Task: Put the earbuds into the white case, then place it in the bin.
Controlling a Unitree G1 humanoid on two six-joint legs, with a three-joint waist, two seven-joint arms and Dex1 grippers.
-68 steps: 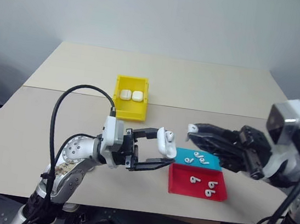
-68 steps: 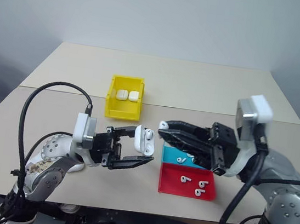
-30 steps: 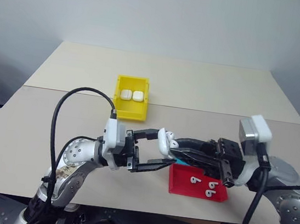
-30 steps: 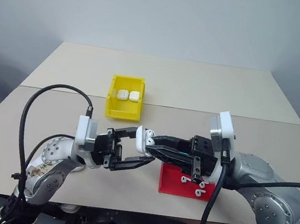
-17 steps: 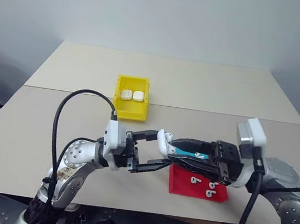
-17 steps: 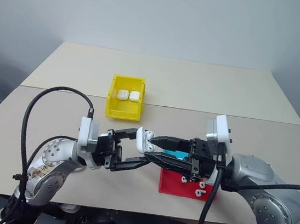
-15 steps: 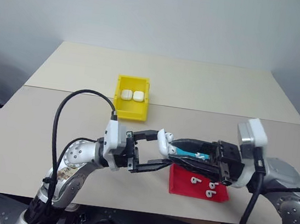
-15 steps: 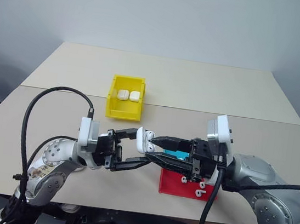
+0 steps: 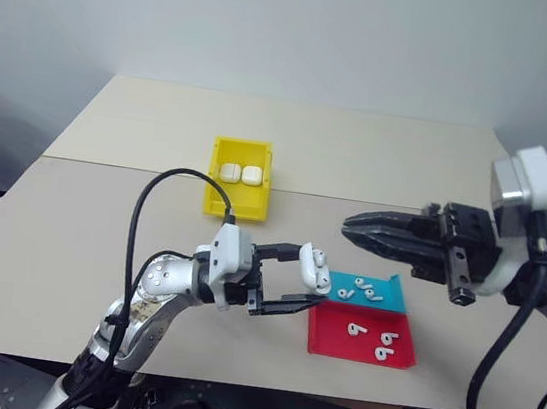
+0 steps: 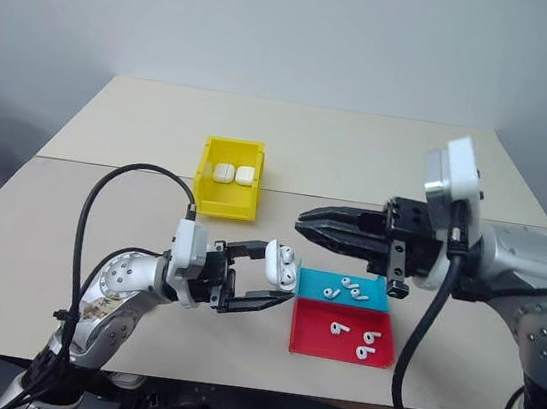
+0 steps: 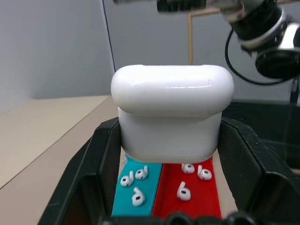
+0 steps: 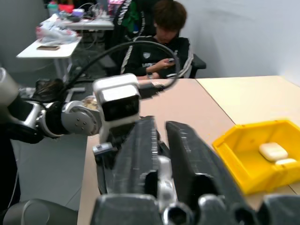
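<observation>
Plain grey wall behind, beige counter (image 9: 380,158) in two slabs w/ a seam across. Yellow bin (image 9: 237,191) sits far-left of centre, two shut cases (image 9: 239,174) already inside. Left pincer (image 9: 311,286) is clamped on a white case (image 9: 314,269), held above the counter just left of the trays; the lid is open, tipped back, with two earbuds showing in the case. Right pincer (image 9: 348,225) hangs in the air to the right, above the trays, fingers pressed together w/ nothing seen between them. Blue tray (image 9: 368,293) holds three loose earbuds (image 9: 361,291); red tray (image 9: 362,335), nearer, holds three more. Judgement: the loading step seems finished for this case, so the step in hand is delivery. Next move prob. calls for the left arm to carry the case far and left, over the bin, lower it beside the two cases, then release. Right arm should keep out of the way. A person sits behind the robot in the right wrist view.
</observation>
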